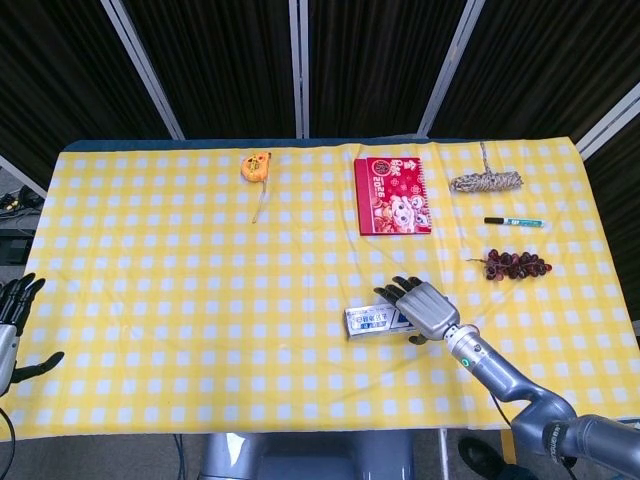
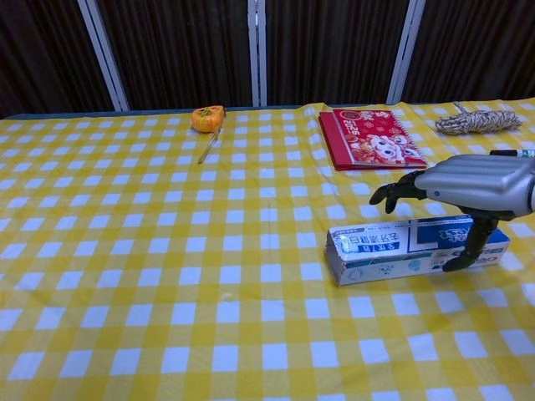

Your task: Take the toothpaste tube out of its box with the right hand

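Observation:
The white and blue toothpaste box (image 1: 370,320) (image 2: 391,248) lies flat on the yellow checked cloth, right of centre, with its closed end flap facing left. My right hand (image 1: 422,307) (image 2: 472,185) hovers palm down over the right half of the box. Its fingers are spread and point to the left, and the thumb hangs down by the box's front face. It holds nothing. The tube itself is hidden inside the box. My left hand (image 1: 14,322) shows only in the head view, off the table's left edge, with its fingers apart and nothing in it.
A red booklet (image 1: 392,195) (image 2: 370,138) lies behind the box. At the back right are a coil of rope (image 1: 485,181) (image 2: 476,122), a marker (image 1: 513,221) and a bunch of grapes (image 1: 515,264). An orange tape measure (image 1: 256,166) (image 2: 207,118) lies at the back left.

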`<state>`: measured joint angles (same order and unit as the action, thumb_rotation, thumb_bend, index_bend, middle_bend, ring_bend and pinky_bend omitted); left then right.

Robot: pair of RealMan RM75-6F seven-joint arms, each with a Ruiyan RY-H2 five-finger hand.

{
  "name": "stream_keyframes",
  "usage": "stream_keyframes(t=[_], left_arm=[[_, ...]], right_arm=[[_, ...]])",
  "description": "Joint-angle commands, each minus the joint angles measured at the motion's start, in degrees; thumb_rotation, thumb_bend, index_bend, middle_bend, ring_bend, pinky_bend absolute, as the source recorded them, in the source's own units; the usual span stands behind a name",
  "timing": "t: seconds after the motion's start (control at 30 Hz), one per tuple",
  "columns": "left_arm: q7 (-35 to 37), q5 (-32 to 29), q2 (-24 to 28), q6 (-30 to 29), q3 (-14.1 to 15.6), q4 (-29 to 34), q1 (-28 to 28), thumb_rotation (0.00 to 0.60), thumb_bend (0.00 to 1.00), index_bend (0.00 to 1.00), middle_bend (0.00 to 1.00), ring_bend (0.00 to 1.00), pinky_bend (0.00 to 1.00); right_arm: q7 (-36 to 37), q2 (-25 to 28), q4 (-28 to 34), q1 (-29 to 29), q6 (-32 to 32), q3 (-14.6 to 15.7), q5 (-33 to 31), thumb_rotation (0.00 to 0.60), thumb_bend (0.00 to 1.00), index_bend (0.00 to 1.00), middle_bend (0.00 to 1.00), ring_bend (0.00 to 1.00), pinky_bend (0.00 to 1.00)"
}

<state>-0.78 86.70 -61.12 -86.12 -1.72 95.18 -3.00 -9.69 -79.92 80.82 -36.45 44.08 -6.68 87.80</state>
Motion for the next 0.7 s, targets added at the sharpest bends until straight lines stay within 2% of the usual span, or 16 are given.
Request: stream_keyframes(t=[0.03,0.13,0.2,0.3,0.57,0.7], left_arm=[[-0.06,-0.06,-0.02,0.01,-0.01,-0.02,-0.01,0.6,0.0,0.0,0.0,0.0,0.0],[-0.24,-0.19,-0.11,0.24,0.0,-0.05,-0.11,0.6,0.0,0.0,0.0,0.0,0.0],[-0.4,-0.27,-0.2,0.42,0.02,-0.09,-0.19,0.6,0.0,0.0,0.0,0.0,0.0],[-0.44,-0.44,-0.26,0.55,-0.03,-0.12,-0.27,0.6,0.0,0.0,0.0,0.0,0.0],[-0.16,-0.51,-0.19,0.81,-0.01,-0.12,-0.42,0.6,0.0,0.0,0.0,0.0,0.0],[0.38,-0.13,0.09,0.26,0.06,0.11,-0.22,0.6,0.0,0.0,0.0,0.0,0.0]], right_arm=[[-0.73,-1.38,-1.21,-0.55,-0.23,-0.28,-1.36,0.6,0.02,0.26,0.32,0.23,0.32],[-0.61,-2.18,-1.78,-0.74,-0.05,-0.22,-2.09,0.6,0.07,0.3,0.39,0.29,0.38],[-0.53,-2.67,-2.18,-0.93,0.23,-0.05,-2.26,0.6,0.12,0.37,0.44,0.35,0.44],[0.01,-3.07,-2.26,-0.98,1.2,0.1,-2.05,0.6,0.15,0.42,0.46,0.38,0.46],[0.0,-0.69,1.14,-0.31,8.67,0.25,2.76,0.6,0.21,0.43,0.47,0.4,0.46],[-5.7,2.55,4.69,-0.29,13.33,-0.27,6.8,0.6,0.23,0.43,0.47,0.4,0.46]])
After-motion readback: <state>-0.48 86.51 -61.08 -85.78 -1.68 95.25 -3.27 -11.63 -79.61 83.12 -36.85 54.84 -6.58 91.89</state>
